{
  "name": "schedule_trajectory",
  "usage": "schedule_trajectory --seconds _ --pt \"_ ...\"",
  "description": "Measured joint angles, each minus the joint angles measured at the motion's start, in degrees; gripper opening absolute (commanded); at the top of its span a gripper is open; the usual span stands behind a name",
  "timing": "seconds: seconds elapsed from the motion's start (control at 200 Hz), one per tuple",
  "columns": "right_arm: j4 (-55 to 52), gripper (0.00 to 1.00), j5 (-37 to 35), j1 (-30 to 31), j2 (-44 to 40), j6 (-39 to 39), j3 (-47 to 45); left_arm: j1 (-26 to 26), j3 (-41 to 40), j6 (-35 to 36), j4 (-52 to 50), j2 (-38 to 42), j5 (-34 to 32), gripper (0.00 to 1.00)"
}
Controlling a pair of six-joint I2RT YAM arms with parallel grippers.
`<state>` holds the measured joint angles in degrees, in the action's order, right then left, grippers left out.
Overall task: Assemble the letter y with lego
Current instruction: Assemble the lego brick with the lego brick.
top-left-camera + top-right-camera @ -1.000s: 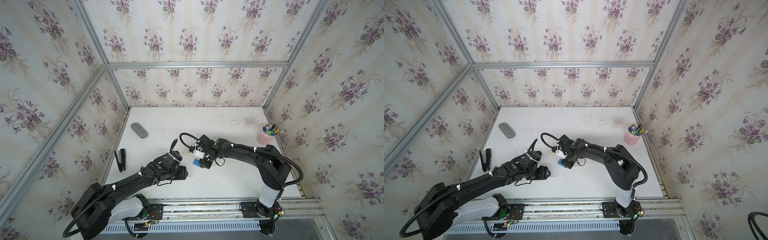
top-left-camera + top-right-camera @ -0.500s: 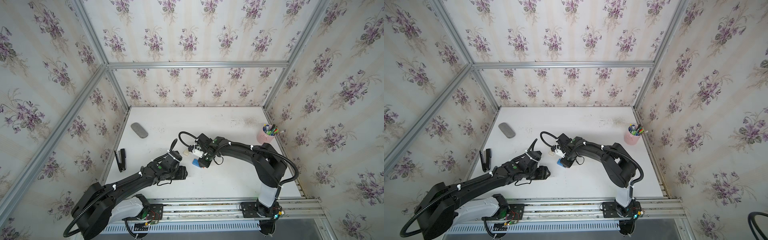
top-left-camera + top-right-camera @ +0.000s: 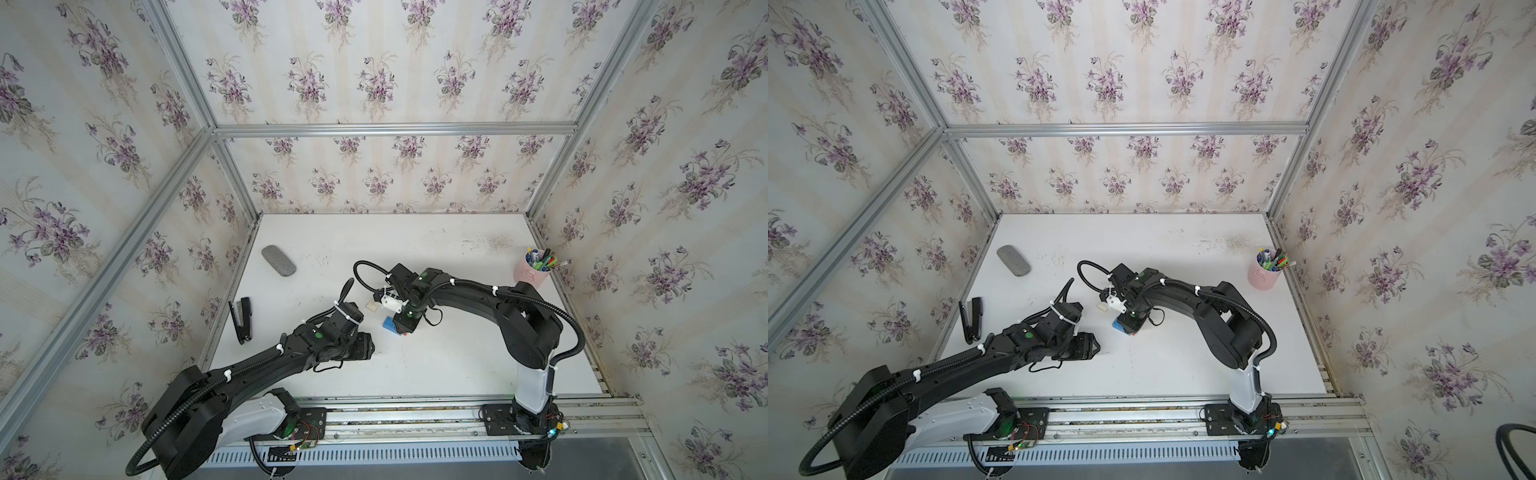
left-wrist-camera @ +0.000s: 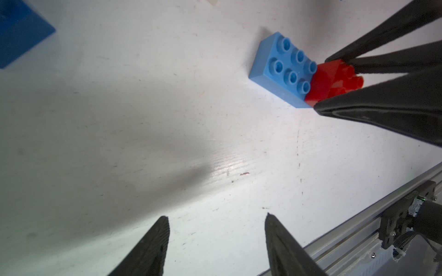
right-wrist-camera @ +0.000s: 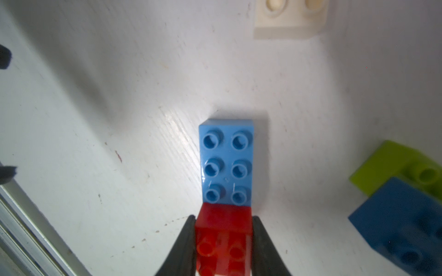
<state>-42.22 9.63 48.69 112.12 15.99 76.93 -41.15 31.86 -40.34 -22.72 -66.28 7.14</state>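
My right gripper point(image 5: 223, 217) is shut on the red brick point(image 5: 223, 229), which sits on one end of the longer light blue brick point(image 5: 227, 162) lying flat on the white table. In both top views the light blue brick point(image 3: 388, 325) point(image 3: 1119, 325) pokes out from under that gripper. The white brick point(image 5: 289, 21) lies just beyond it. A lime green brick point(image 5: 392, 165) with a dark blue brick point(image 5: 401, 222) over it lies to one side. My left gripper point(image 4: 216, 215) is open and empty over bare table, a little short of the light blue brick point(image 4: 282, 69).
A grey oval pad point(image 3: 278, 260) and a black stapler point(image 3: 242, 318) lie near the left wall. A pink cup of pens point(image 3: 532, 272) stands at the right wall. The metal rail point(image 3: 415, 415) runs along the table's front edge.
The right arm's elbow has drifted slightly left while its gripper stays shut on the red brick. The left arm has not moved.
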Motion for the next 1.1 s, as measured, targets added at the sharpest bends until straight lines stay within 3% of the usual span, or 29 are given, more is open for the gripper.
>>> schedule_trajectory --seconds 0.585,0.879,1.099 --pt "0.09 0.23 -1.33 0.11 -4.61 -2.29 -2.89 0.13 -0.02 -0.24 0.00 0.39 -0.02 0.66" --pt "-1.46 0.48 -2.75 0.11 -7.50 -2.99 -3.41 0.17 0.68 -0.22 0.00 -0.04 -0.22 0.73" --pt "-0.98 0.50 -3.02 0.11 -10.64 -4.07 -3.04 0.70 1.97 -0.20 -0.22 -0.22 -0.76 0.73"
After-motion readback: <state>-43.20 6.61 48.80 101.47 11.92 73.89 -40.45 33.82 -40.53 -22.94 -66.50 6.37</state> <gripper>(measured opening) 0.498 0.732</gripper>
